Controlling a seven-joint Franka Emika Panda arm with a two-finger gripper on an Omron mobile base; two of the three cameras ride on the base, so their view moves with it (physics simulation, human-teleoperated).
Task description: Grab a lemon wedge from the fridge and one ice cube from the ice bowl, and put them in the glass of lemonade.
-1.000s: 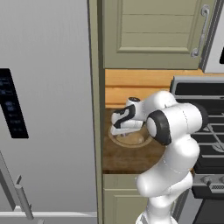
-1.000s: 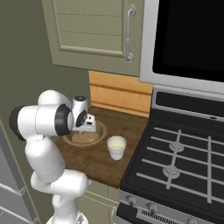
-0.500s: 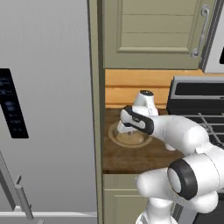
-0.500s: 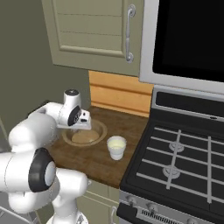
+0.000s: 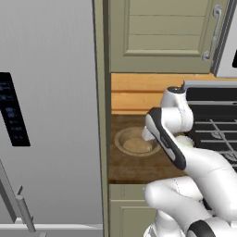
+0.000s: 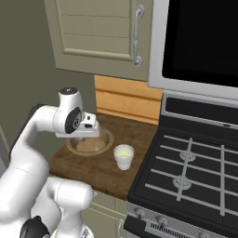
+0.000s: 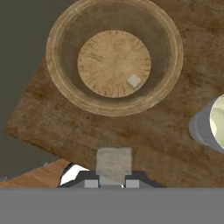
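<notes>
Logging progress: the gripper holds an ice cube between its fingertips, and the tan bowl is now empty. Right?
Not quite: the gripper does hold an ice cube, but the ice bowl is not empty. The hand view shows one small cube on its floor.

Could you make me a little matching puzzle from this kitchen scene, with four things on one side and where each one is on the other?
Things:
1. ice bowl
2. glass of lemonade
3. gripper
4. fridge

Places or states:
A. tall and grey, at the left end of the counter, doors shut
B. on the wooden counter, between the bowl and the stove
C. above the counter beside the bowl, shut on a pale ice cube
D. on the counter, with one small pale cube left on its bottom

Pairs: 1-D, 2-B, 3-C, 4-A
</notes>
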